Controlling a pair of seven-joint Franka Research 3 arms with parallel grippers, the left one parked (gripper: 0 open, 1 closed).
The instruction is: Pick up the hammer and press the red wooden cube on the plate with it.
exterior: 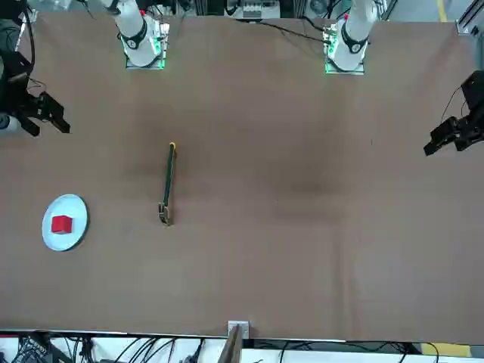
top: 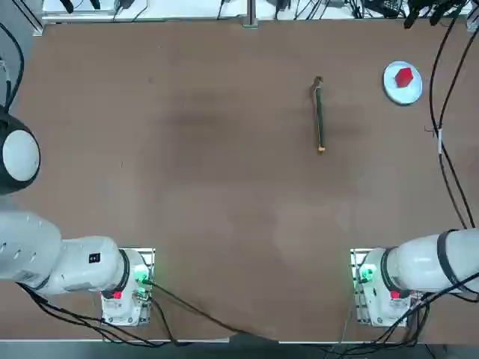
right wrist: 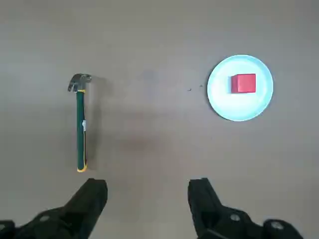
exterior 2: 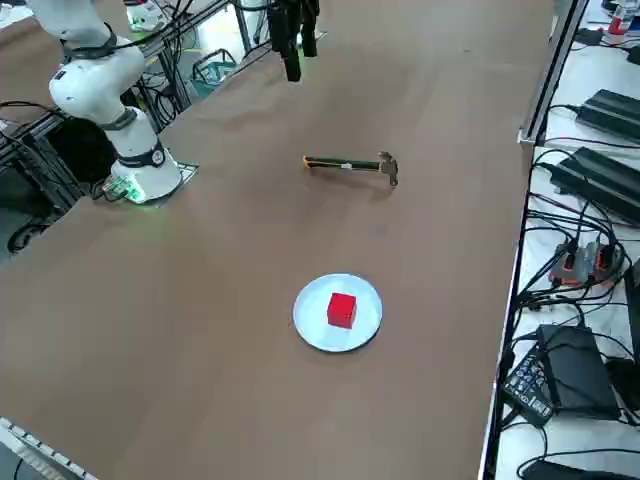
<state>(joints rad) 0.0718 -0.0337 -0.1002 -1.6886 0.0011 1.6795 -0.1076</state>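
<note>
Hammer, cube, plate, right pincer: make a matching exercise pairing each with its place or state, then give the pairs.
1 hammer
2 red wooden cube
3 plate
4 right pincer

A open, holding nothing, above the table
B lying flat on the table, untouched
C resting on the plate
D on the table near the far right corner

Pairs: 1-B, 2-C, 3-D, 4-A

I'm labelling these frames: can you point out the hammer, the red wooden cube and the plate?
hammer (right wrist: pixel 80 127): right wrist view, mid-handle.
red wooden cube (right wrist: pixel 243 83): right wrist view, top face.
plate (right wrist: pixel 219 102): right wrist view, bare surface beside the cube.
</note>
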